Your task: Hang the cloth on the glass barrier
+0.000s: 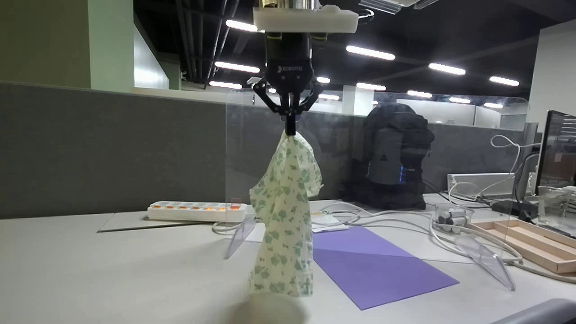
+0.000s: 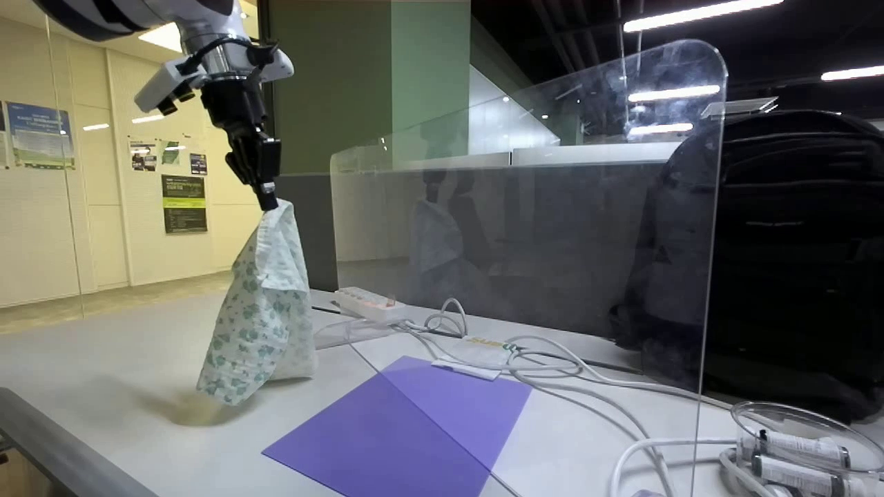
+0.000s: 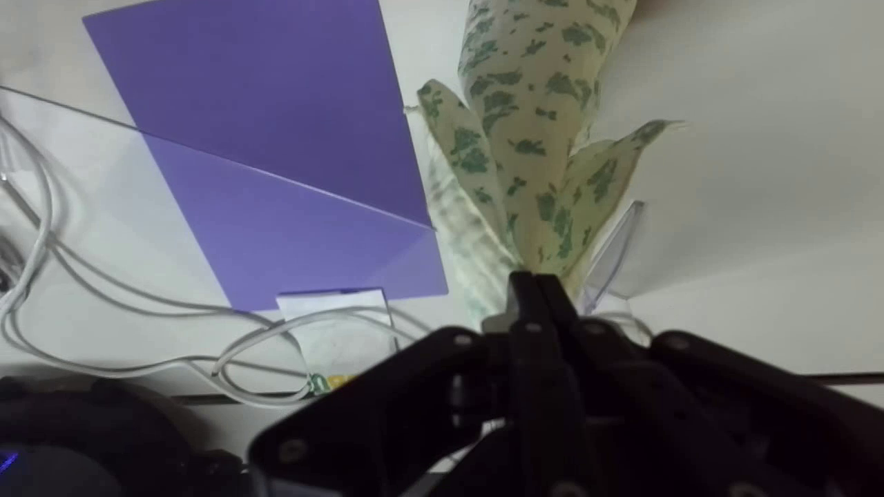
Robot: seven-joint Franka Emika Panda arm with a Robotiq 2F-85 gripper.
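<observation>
Pale cotton-look cloth with green leaf print point(image 1: 285, 216) hangs from the black two-finger Robotiq gripper point(image 1: 290, 128) above the white counter point(image 1: 112, 270). Gripper's fingers are together, clamped on the cloth's top; fabric drops below in folds, two pointed corners flaring either side of a central fold in the wrist view. In an exterior view the cloth is apart from the clear, round-cornered glass barrier point(image 2: 545, 235), between it and the counter's grey-trimmed front edge point(image 2: 69, 449). Whether the lower hem touches the counter, cannot tell. Barrier stands upright on clear, wedge-like feet point(image 1: 241, 236), set in from the counter's back edge, the one along the grey partition point(image 1: 112, 148). Flat purple rectangular sheet point(image 1: 382, 270) lies on the counter just beside the cloth, barrier's lower edge crossing it. White printed packet point(image 2: 480, 352) is at the sheet's end nearer the back edge. Long white power strip with orange-lit switches point(image 1: 195, 212) sits near the back edge; big black backpack point(image 1: 396, 157) is upright along the same edge, seen through the barrier. White cables point(image 2: 573, 360) loop between barrier and back edge. Light wooden compartment tray point(image 1: 566, 265) lies near the dark flat monitor point(image 1: 560, 157).
</observation>
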